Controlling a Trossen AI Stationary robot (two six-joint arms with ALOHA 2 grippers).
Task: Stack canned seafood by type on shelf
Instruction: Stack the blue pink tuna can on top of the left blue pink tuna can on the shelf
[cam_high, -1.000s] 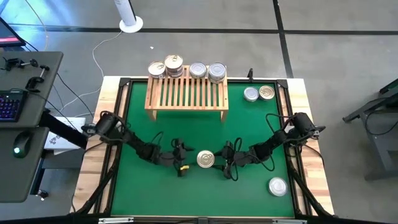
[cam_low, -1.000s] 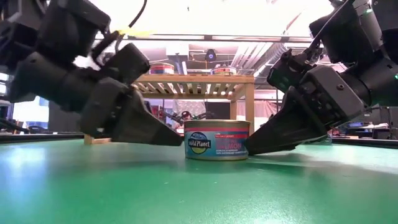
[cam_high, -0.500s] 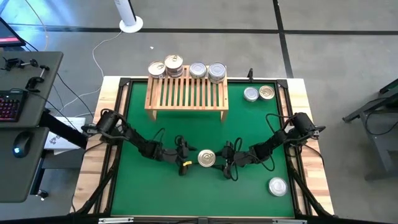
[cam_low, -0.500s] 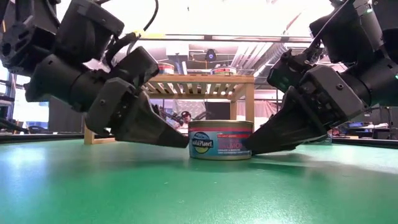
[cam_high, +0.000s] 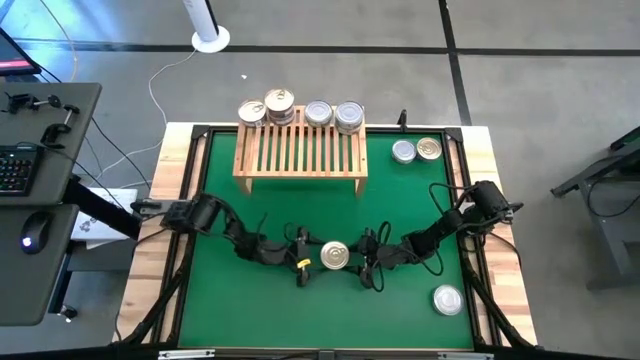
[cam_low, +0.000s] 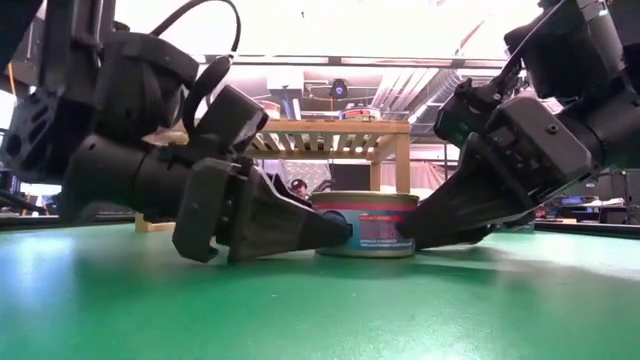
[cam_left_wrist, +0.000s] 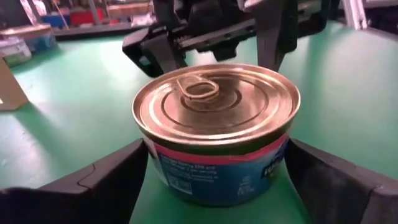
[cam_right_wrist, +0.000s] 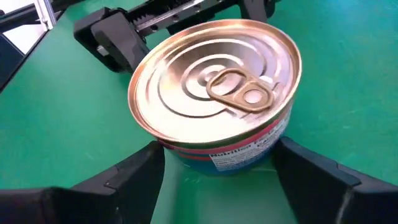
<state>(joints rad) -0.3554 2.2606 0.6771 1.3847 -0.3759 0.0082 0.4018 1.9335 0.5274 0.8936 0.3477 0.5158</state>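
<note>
A: How many tins do you count?
B: Eight seen from above. Four places along the back edge of the shelf (cam_high: 299, 150), the second a stack (cam_high: 279, 103) whose depth I cannot tell. Two sit on the mat (cam_high: 250, 310) right of the shelf, one silver (cam_high: 403, 151), one gold (cam_high: 429, 148). One silver tin (cam_high: 446, 299) stands near the front right corner. One gold tin (cam_high: 334, 256) stands mid-mat.
A: And the tools?
B: Two. The left tool (cam_high: 303, 260) and the right tool (cam_high: 364, 260) face each other low over the table, both with fingers wide, flanking that gold tin (cam_left_wrist: 216, 127) from opposite sides. Whether the fingers touch it I cannot tell; it stands on the mat.
</note>
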